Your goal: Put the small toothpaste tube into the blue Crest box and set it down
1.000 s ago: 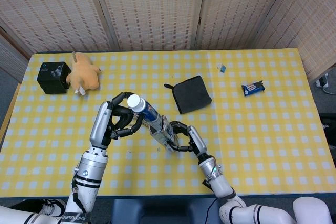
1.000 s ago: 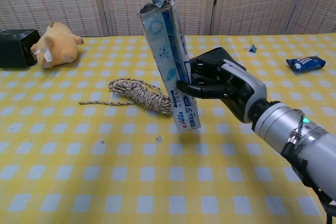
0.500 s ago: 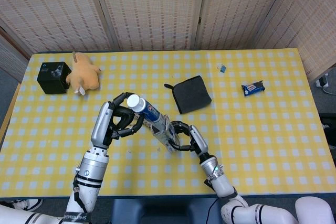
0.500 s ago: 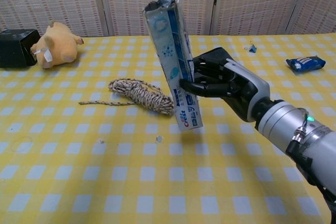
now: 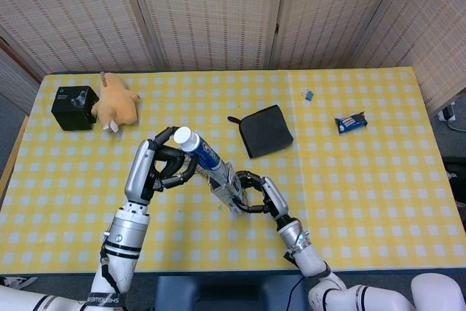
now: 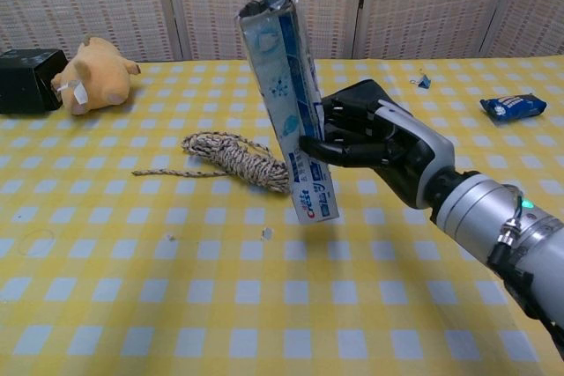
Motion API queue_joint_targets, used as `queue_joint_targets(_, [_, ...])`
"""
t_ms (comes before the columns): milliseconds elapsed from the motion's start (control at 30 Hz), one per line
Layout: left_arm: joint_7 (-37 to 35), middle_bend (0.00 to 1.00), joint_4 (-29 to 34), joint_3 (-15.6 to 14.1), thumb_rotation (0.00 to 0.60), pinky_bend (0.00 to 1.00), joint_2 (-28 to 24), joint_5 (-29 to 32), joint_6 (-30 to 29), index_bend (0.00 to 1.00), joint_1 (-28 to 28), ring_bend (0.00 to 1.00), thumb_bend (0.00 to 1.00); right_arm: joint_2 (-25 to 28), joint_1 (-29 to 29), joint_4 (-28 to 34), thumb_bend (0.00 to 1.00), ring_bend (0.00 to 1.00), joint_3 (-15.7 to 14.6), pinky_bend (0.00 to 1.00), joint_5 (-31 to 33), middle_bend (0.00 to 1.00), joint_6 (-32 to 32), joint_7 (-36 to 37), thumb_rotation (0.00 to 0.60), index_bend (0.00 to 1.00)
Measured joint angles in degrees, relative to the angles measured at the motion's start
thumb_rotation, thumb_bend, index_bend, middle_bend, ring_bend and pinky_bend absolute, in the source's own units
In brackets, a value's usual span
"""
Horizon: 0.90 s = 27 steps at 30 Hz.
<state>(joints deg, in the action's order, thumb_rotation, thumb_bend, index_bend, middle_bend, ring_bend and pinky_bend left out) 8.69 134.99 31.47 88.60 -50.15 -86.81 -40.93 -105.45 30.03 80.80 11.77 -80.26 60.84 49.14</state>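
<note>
Toothpaste tube [image 5: 195,148], gripped by left robot hand [image 5: 162,166], slants down into box [image 6: 286,112] gripped by right robot hand [image 6: 370,140].

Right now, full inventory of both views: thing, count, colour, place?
Crest box: 1, blue and white, held upright above the table, open end up.
Toothpaste tube: 1, blue with white cap, partly inside the box top.
Rope: 1 coil, beige and brown, table centre, behind the box.
Plush toy: 1, orange, far left.
Black box: 1, black, beside the plush toy.
Pouch: 1, black, centre.
Snack packet: 1, blue, right.
Binder clip: 1, blue, far centre-right.
Table: 1, yellow-white check cloth.
Left hand: 1, holds the tube.
Right hand: 1, fingers grip the box.
</note>
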Motion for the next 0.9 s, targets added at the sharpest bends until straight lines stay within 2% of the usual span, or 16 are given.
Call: queue_joint_targets(900, [0.2, 1.0, 0.0, 1.86, 0.6, 1.0, 0.51, 2.43, -0.17, 0.9, -1.55, 1.0, 0.79, 3.19, -0.85, 3.81, 0.35, 0.38, -2.03, 0.45, -2.78, 0.32, 2.32, 1.35, 0.6, 0.56])
